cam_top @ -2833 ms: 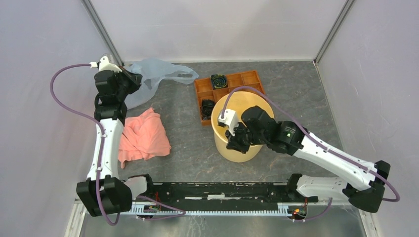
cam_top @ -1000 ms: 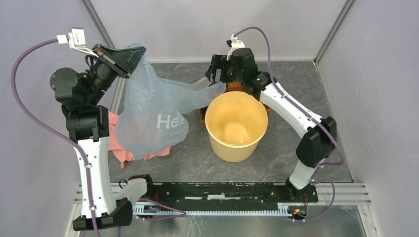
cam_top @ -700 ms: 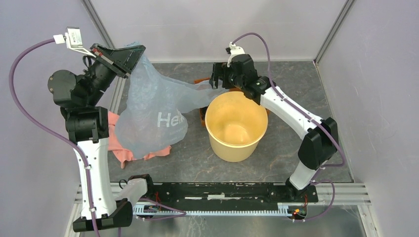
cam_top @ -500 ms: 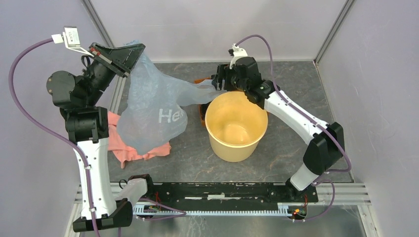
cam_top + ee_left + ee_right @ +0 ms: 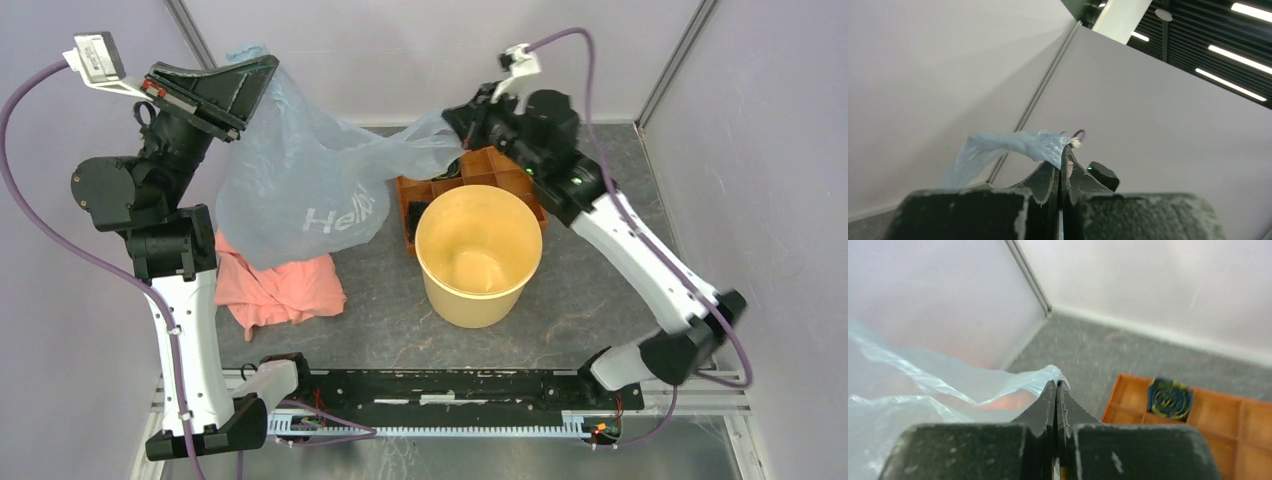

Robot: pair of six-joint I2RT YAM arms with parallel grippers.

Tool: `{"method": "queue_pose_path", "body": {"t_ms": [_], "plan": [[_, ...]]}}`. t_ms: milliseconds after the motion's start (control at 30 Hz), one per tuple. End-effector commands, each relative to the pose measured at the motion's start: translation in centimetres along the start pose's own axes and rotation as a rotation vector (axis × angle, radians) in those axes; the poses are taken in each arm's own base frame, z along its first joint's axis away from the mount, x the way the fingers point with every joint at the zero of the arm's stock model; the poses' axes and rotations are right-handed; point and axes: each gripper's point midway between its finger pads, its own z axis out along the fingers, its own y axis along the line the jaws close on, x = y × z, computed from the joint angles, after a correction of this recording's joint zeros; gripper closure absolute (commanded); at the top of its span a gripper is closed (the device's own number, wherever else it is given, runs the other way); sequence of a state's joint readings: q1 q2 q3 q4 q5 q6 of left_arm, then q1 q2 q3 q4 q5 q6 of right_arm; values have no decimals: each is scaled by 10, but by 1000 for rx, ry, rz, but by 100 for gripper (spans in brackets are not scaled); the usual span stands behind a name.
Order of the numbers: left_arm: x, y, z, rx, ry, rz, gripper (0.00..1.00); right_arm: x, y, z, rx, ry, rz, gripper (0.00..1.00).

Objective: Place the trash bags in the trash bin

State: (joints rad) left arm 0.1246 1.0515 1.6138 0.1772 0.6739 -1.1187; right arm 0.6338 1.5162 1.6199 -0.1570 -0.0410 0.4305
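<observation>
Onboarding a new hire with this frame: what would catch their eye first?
The pale blue trash bag, stretched in mid-air between the left gripper high at the back left and the right gripper at the back centre, both shut on its film. The yellow bucket stands open and empty mid-table, right of the hanging bag, with a salmon-pink cloth lying on the table to its left.

The trash bin [image 5: 478, 300] hides part of the orange tray [image 5: 492, 170] from me; leftward, the trash bag [image 5: 290, 170] covers the cloth's [image 5: 280, 290] top.
</observation>
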Motion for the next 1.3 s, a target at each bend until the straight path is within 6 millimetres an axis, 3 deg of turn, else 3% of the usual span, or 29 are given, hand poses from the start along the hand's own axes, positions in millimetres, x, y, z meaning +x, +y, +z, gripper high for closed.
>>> {"method": "queue_pose_path", "body": {"t_ms": [0,133,300,467,700,867,900,1000,1067,1133,1267], "plan": [[-26,-47,3,139,-83,-43,98,-126,31,-93,-20,-351,-114,100],[-37,-54,2,181,-142,-105,98,-153,34,-154,5,-459,-123,100],[-52,-71,-3,214,-215,-130,98,-154,43,-204,-50,-509,-79,100],[-64,-89,-9,249,-267,-139,98,-134,45,-217,-88,-464,-62,99],[-54,-68,-6,213,-239,-211,98,-115,45,-217,-102,-397,-32,99],[-19,-49,16,165,-115,-212,98,-104,34,-219,-58,-373,-27,100],[-5,-42,26,136,-76,-195,98,-103,32,-219,-47,-372,-30,100],[62,-36,59,122,86,-249,98,-102,28,-219,-19,-357,-38,100],[92,-43,70,137,160,-245,98,-103,29,-222,-22,-346,-38,100],[104,-48,69,112,185,-201,98,-103,36,-226,-46,-323,-38,99],[98,-69,65,170,180,-187,98,-102,48,-239,-105,-296,-21,100]]}}
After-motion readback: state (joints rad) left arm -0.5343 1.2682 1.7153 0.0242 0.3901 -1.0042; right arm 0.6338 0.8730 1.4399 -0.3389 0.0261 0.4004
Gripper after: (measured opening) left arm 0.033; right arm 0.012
